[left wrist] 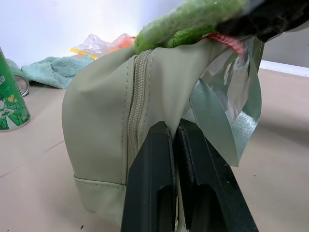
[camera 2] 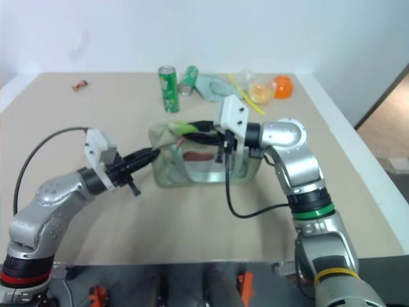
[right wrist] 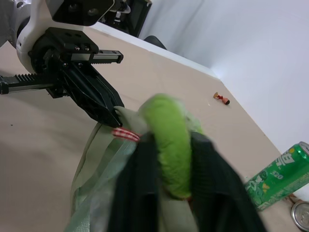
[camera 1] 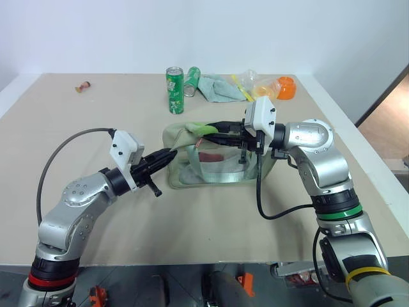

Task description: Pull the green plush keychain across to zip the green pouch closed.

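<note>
Right gripper fingers clamped on green plush keychain, at left end of green pouch top. Left gripper pinched shut on pouch's left end wall, anchoring it. Advice: pull keychain steadily along zipper line toward robot's right, level, while left holds firm. Pouch lies mid-table, long axis left-right; keychain ring stands upright between fingers.

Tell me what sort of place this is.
Probably a lab or test room set up for manipulation practice: a plain beige table against bare white walls, with assorted props on it, such as a green pouch, a green soda can and a teal-green cloth.
</note>
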